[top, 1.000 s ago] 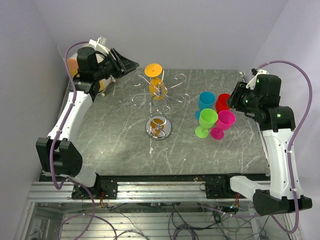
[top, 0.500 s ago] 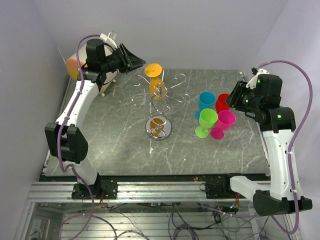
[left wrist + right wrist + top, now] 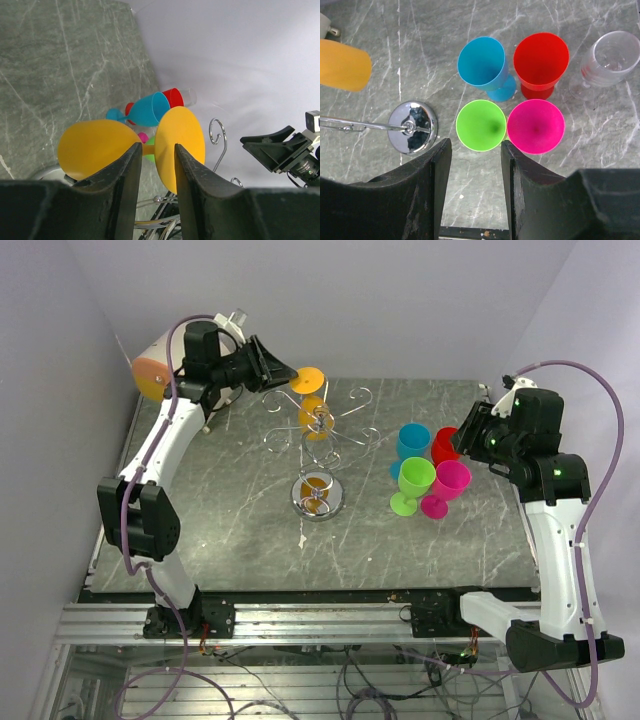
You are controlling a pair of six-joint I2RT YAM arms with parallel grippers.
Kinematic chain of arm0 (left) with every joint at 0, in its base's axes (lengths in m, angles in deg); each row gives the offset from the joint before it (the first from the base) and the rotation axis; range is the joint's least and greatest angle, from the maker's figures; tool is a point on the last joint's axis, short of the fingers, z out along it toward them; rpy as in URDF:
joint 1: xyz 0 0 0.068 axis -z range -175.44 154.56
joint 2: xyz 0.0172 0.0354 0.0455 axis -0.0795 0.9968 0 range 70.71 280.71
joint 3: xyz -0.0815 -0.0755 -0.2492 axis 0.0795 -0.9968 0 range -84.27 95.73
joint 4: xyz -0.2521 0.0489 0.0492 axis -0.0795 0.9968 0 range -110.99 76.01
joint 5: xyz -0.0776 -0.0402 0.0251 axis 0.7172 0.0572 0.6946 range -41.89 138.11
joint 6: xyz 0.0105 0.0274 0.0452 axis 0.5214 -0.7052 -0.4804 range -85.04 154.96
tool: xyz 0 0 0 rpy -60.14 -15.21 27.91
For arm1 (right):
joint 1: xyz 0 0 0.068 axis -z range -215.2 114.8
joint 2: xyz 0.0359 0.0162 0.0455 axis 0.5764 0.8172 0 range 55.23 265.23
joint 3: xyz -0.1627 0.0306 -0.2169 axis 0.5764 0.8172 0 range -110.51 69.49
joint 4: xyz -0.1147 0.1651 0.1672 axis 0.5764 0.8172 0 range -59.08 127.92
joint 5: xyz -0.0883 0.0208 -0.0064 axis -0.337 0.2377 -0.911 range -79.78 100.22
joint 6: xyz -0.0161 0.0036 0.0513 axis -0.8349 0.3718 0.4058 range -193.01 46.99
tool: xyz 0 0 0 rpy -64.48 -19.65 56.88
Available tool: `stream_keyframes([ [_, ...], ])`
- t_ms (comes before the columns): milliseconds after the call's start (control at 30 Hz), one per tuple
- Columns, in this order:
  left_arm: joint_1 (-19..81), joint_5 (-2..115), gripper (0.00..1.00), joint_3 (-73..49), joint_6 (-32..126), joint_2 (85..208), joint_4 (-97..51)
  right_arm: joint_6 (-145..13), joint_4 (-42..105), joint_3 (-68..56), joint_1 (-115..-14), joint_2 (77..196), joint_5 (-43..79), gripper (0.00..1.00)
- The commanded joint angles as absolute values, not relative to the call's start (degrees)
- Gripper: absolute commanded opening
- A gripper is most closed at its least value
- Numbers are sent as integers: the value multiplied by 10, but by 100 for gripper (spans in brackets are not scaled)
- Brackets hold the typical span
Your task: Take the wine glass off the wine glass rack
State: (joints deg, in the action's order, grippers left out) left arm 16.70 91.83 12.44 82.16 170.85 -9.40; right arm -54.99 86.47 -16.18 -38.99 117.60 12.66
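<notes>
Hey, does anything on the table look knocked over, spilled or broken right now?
Nothing stands out. The orange wine glass hangs foot-up on the wine glass rack, as intended, and the coloured cups stand upright off to one side. No spills visible.

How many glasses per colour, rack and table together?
orange glass: 1, on the rack
blue glass: 1
red glass: 1
green glass: 1
pink glass: 1
clear glass: 1
Total: 6
</notes>
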Motion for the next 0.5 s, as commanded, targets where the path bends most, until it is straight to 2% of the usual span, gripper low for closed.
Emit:
stream_keyframes([
  [0, 174, 945, 39, 143, 824, 1712, -114, -551, 853, -160, -386, 1172, 134, 44],
  [267, 174, 962, 17, 139, 841, 1707, -131, -548, 850, -161, -386, 1172, 137, 43],
  [467, 173, 979, 8, 129, 890, 1698, -181, -545, 846, -165, -386, 1170, 138, 43],
])
